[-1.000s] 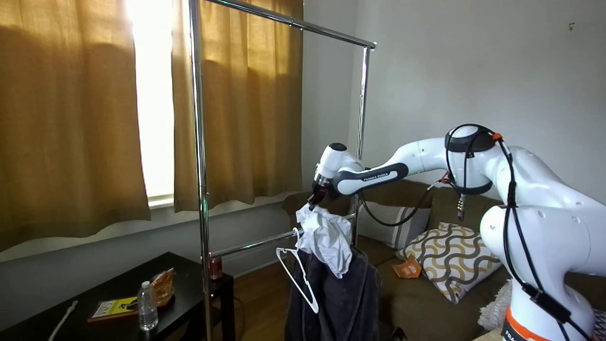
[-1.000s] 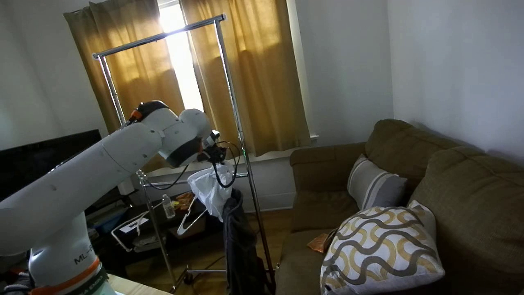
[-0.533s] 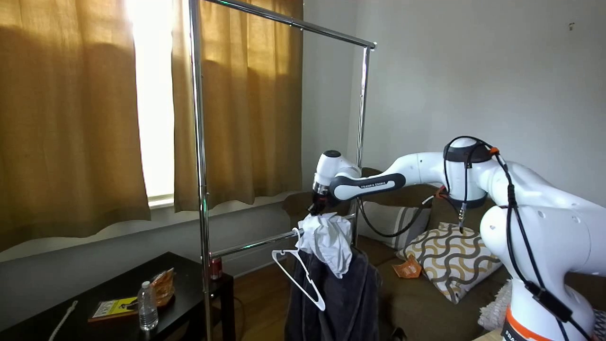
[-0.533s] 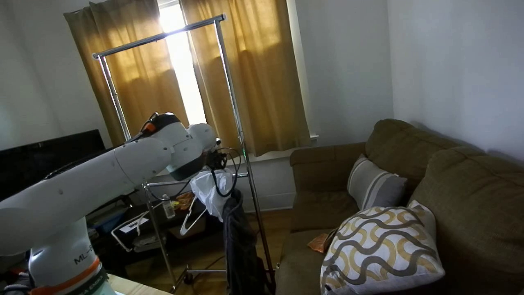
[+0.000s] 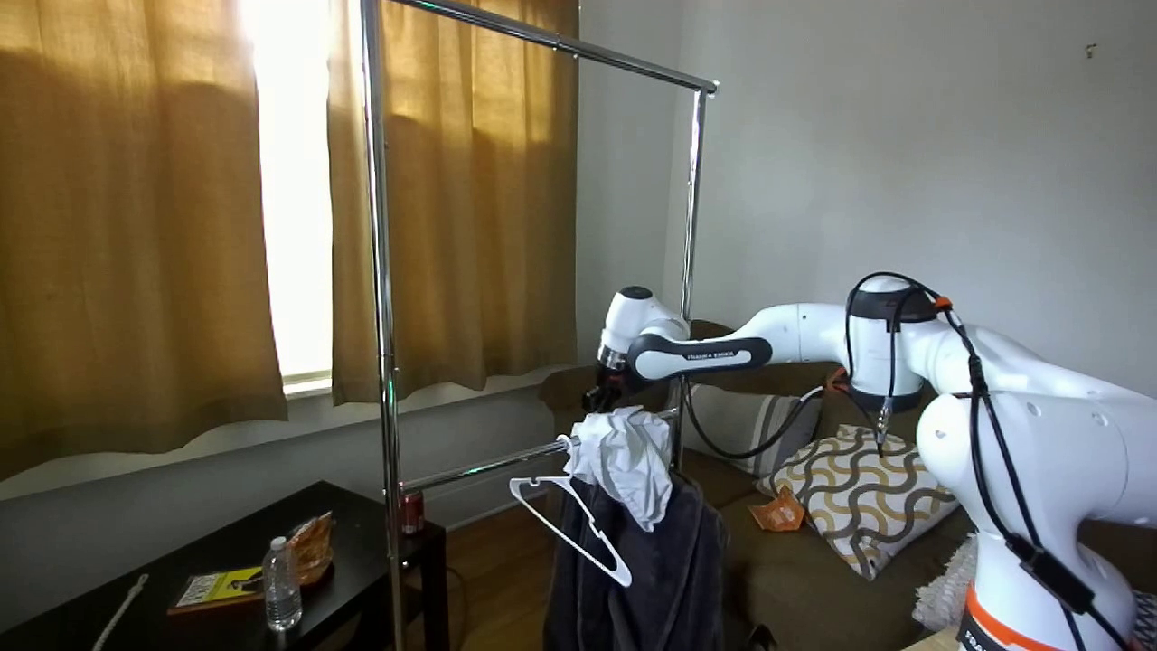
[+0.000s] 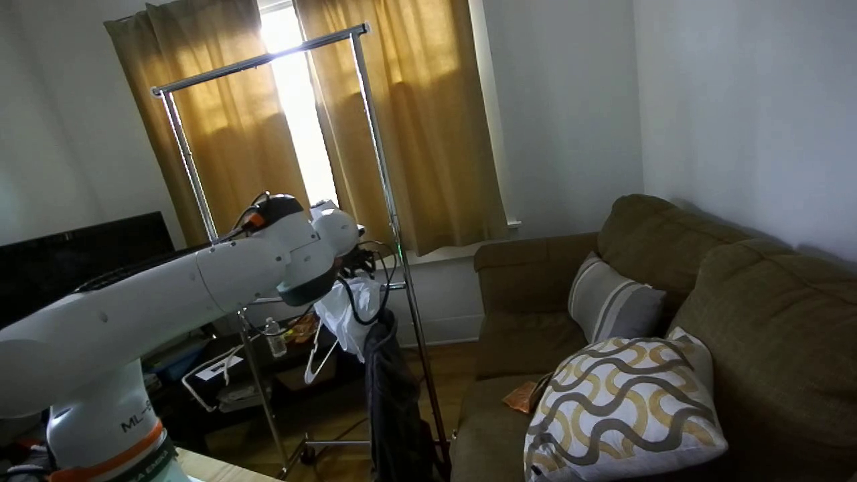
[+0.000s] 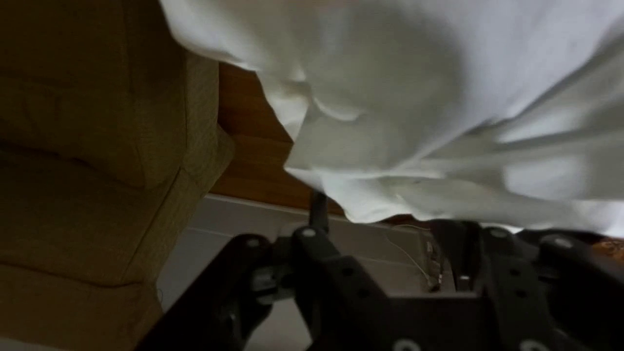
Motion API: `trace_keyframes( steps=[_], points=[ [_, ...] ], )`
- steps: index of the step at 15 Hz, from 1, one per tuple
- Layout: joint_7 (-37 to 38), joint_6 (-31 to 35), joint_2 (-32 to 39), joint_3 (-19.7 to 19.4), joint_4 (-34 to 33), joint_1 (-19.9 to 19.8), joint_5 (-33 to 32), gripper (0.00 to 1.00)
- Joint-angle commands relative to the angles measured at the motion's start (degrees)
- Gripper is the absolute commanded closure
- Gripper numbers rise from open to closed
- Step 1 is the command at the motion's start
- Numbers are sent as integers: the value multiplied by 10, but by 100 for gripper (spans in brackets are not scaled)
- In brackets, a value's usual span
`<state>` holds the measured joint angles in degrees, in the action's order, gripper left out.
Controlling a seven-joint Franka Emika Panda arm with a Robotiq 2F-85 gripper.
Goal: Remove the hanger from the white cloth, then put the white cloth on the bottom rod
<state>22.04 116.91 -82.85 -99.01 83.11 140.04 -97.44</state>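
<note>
The white cloth (image 5: 624,461) lies bunched over the bottom rod (image 5: 479,468) of the rack, its lower end hanging against a dark garment. Hooked on that rod, right beside the cloth, is the white hanger (image 5: 569,533); its frame hangs tilted in both exterior views, outside the cloth. Just above the cloth sits my gripper (image 5: 594,402). In the wrist view the gripper (image 7: 385,214) has its fingers spread with a gap between them, and the cloth (image 7: 414,117) stretches across their tips. Whether a fingertip still touches the cloth I cannot tell.
A dark garment (image 5: 651,570) hangs on the same rod. The rack's upright (image 5: 384,316) stands nearby. A black table (image 5: 334,515) holds a water bottle (image 5: 281,586) and snack bag. The brown sofa (image 6: 542,274) with pillows stands beside the rack.
The arm has come down, lowering the cloth's top a little. My gripper's fingers have spread apart, letting go of the cloth. The hanger has swung on its hook.
</note>
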Motion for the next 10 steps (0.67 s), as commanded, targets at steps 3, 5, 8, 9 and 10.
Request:
trace_keyframes(
  steps=[3, 5, 8, 9, 10],
  points=[
    [-4, 0, -27, 56, -10, 0, -11, 0],
    [4, 15, -6, 52, -12, 0, 12, 0],
    [9, 6, 8, 66, -10, 0, 18, 0],
    [8, 1, 14, 71, -8, 0, 22, 0],
    [7, -9, 24, 76, -3, 0, 25, 0]
  ],
)
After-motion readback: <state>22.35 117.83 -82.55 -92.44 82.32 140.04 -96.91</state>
